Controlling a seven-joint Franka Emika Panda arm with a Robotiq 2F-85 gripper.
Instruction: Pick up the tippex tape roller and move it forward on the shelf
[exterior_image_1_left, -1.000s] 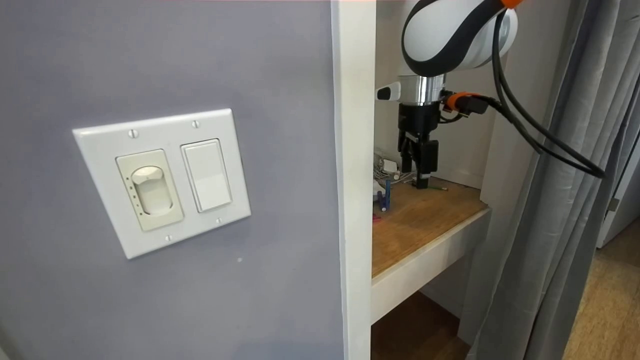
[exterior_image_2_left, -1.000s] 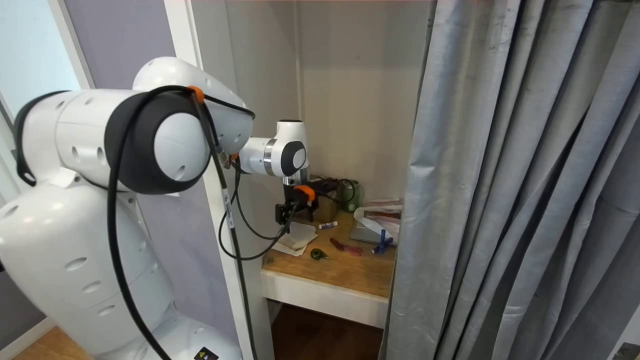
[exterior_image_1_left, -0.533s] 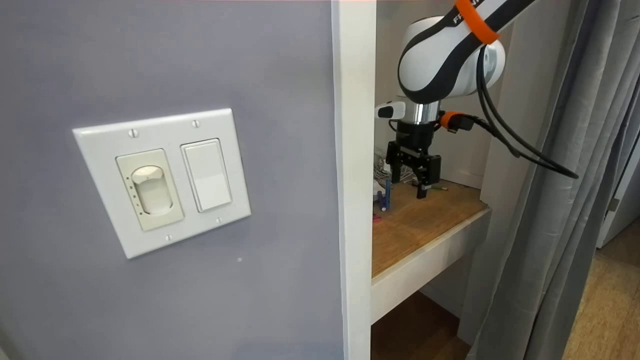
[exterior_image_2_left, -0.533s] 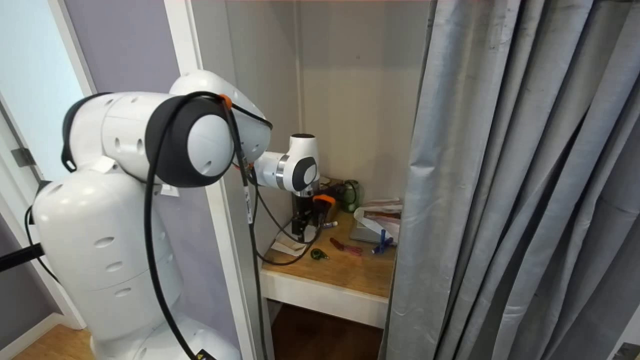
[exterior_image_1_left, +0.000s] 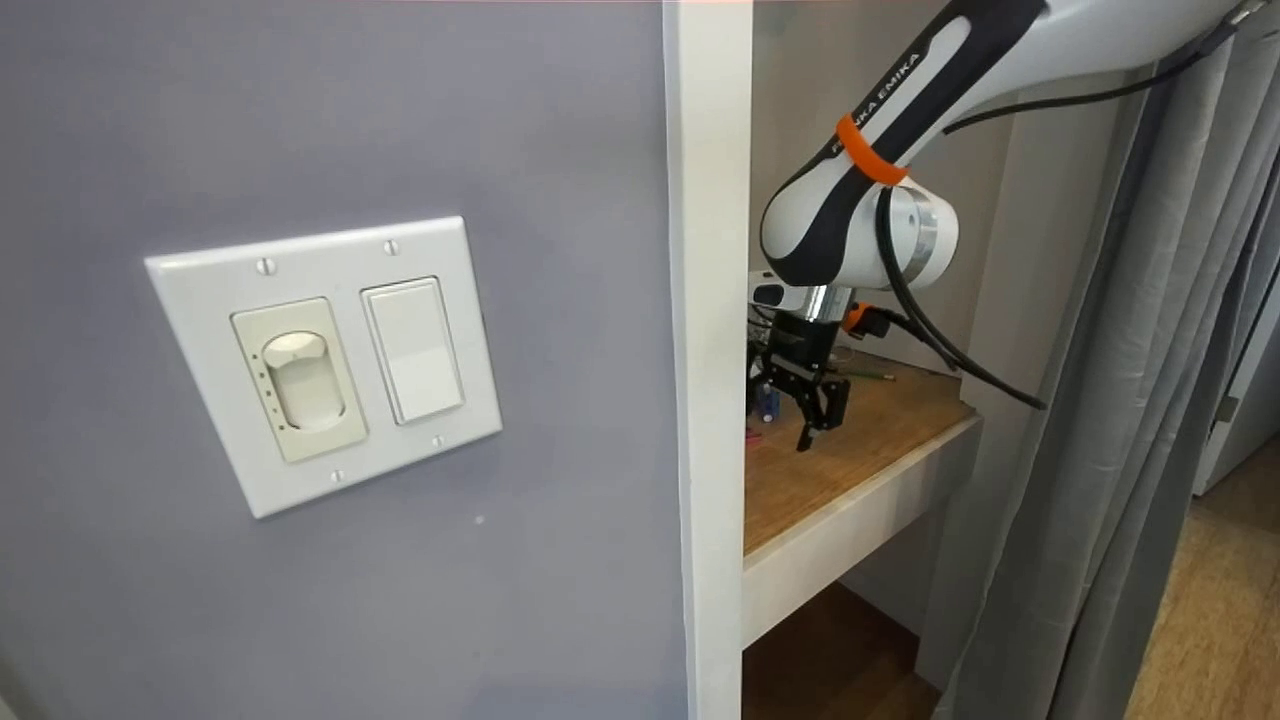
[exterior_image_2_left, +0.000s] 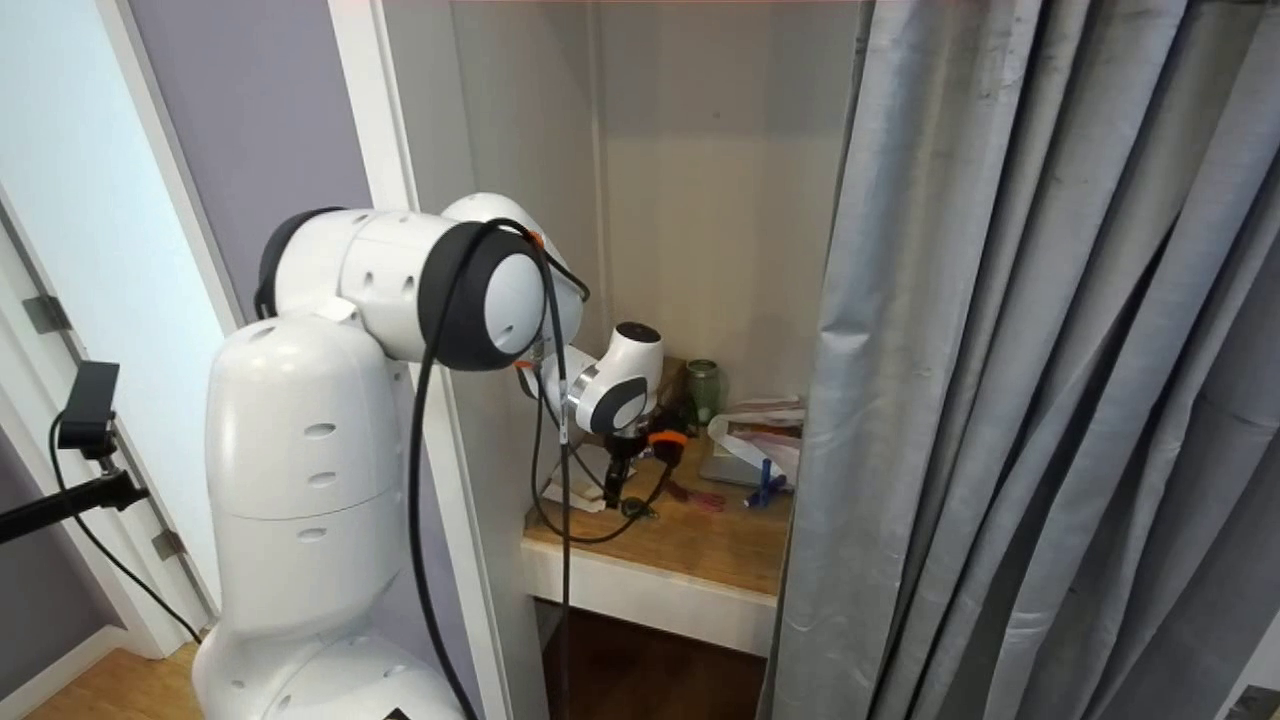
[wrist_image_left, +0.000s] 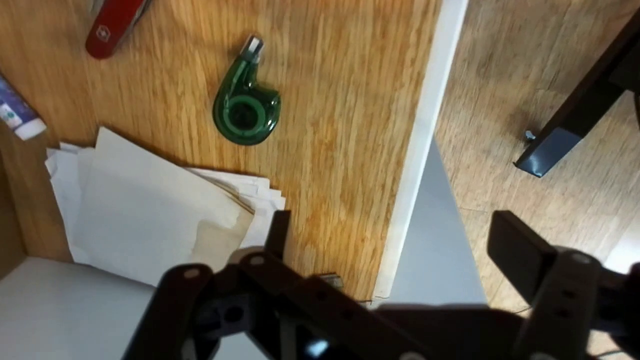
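Observation:
The green, see-through tippex tape roller (wrist_image_left: 246, 112) lies flat on the shelf (wrist_image_left: 345, 150), its silvery tip toward the top of the wrist view. It also shows in an exterior view (exterior_image_2_left: 638, 508), partly behind the arm's cable. The shelf is a wood board with a pale front edge, seen in both exterior views (exterior_image_1_left: 880, 425) (exterior_image_2_left: 720, 550). My gripper (wrist_image_left: 392, 232) is open and empty above the shelf; in the wrist view one finger is over the board and one beyond its front edge. The roller is outside the gap between the fingers. The gripper also shows in both exterior views (exterior_image_1_left: 778, 425) (exterior_image_2_left: 613, 492).
Papers (wrist_image_left: 145, 210), a red pocket knife (wrist_image_left: 112, 25) and a purple-and-white tube (wrist_image_left: 20, 112) lie near the roller. Blue objects (exterior_image_2_left: 765, 487), pink-handled scissors (exterior_image_2_left: 708, 501) and a green jar (exterior_image_2_left: 703, 390) are also on the shelf. A grey curtain (exterior_image_2_left: 950, 400) hangs beside it.
The arm has moved lower and toward the shelf's front, nearer the roller, and the wrist has tilted. The fingers, spread apart a second ago, are still spread apart. The roller has not moved.

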